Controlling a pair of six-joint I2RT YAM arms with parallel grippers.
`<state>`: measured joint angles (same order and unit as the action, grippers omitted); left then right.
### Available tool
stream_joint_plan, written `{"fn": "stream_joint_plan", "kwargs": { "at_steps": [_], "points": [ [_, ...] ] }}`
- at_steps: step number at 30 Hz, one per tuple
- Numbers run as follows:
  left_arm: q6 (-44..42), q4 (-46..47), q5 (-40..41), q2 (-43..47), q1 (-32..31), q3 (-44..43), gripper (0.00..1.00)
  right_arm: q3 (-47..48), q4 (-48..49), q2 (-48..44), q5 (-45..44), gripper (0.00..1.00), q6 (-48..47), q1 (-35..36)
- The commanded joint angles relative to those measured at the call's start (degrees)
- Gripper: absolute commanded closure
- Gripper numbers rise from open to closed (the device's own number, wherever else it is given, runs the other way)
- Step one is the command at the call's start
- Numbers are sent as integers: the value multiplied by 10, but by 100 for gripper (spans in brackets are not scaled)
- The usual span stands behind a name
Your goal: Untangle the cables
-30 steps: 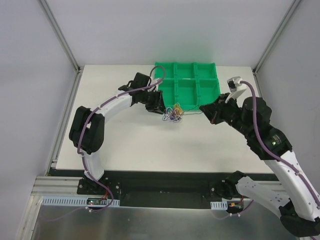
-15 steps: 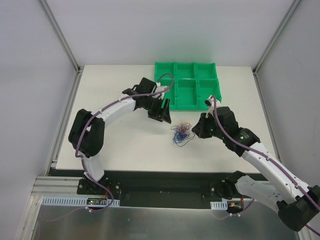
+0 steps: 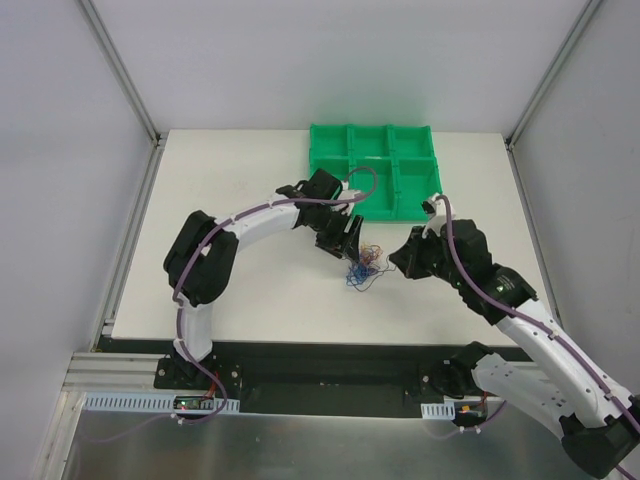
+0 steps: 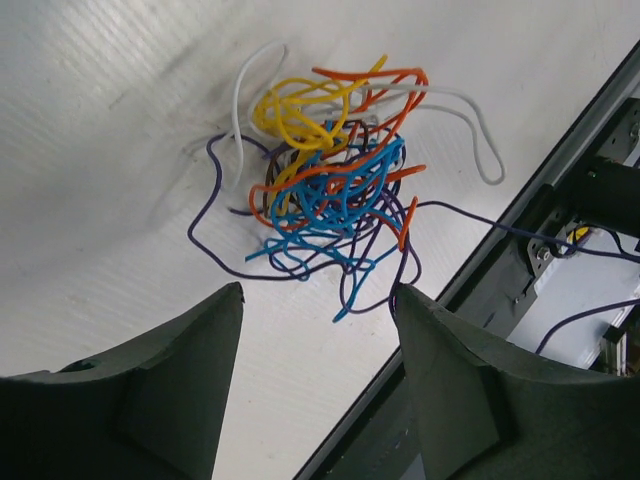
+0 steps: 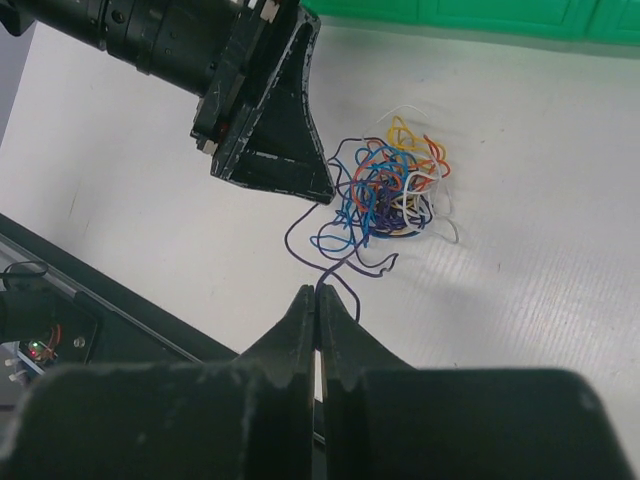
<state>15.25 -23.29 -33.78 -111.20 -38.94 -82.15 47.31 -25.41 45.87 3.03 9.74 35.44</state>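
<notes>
Top external view shows the left gripper (image 3: 345,243) has swung from the green compartment tray (image 3: 372,158) to hang over the cables (image 3: 362,265), jaws now spread and empty, ready for a second grip. The right gripper (image 5: 317,295) stays pinched shut on a purple strand (image 5: 300,235). The knot lies mid-table (image 3: 250,290), near the tray's near edge, and its crossing loops likely resist a clean pull.

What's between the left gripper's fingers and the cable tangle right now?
Mostly bare table in the left wrist view: the open left gripper hangs short of the main tangle, with a loose blue strand end and purple strands trailing toward the gap, one reaching the right-hand finger.
</notes>
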Motion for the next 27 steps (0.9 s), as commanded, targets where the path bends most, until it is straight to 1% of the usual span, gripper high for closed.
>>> {"fn": "stream_joint_plan", "kwargs": {
  "at_steps": [1,3,5,6,8,9,11,12,16,19,20,23,25,27],
  "points": [
    [-7,4,3,-31,-3,-43,37,-2,-2,-7,-10,99,-9,-1],
    [-10,10,6,-46,-3,-52,37,-7,4,-5,-8,99,-8,-2],
    [-13,18,6,-53,1,-55,39,-14,12,-5,-7,99,-5,-1],
    [-12,22,0,-52,4,-52,46,-17,14,-5,-7,99,-4,-2],
    [-18,23,10,-42,4,-50,74,-19,12,-10,-15,99,-6,-2],
    [-22,23,24,-32,4,-47,84,-16,3,-13,-23,99,-9,-2],
    [-31,11,69,-4,5,-42,97,-2,-27,-25,-72,99,-20,-1],
    [-39,-3,99,13,6,-42,100,7,-50,-35,-102,99,-24,-1],
    [-79,-35,232,103,9,-21,100,41,-139,-86,-283,99,-30,-2],
    [-103,-38,334,180,10,18,100,47,-176,-129,-359,99,-28,-2],
    [-108,-38,380,202,11,27,100,45,-181,-143,-371,99,-25,-2],
    [-122,-31,461,263,10,46,100,31,-177,-178,-385,99,-10,-2],
    [-128,-17,497,304,10,61,100,19,-162,-202,-378,99,-4,-2],
    [-139,16,514,352,10,82,100,9,-135,-220,-352,99,-7,-2]
  ]
}}
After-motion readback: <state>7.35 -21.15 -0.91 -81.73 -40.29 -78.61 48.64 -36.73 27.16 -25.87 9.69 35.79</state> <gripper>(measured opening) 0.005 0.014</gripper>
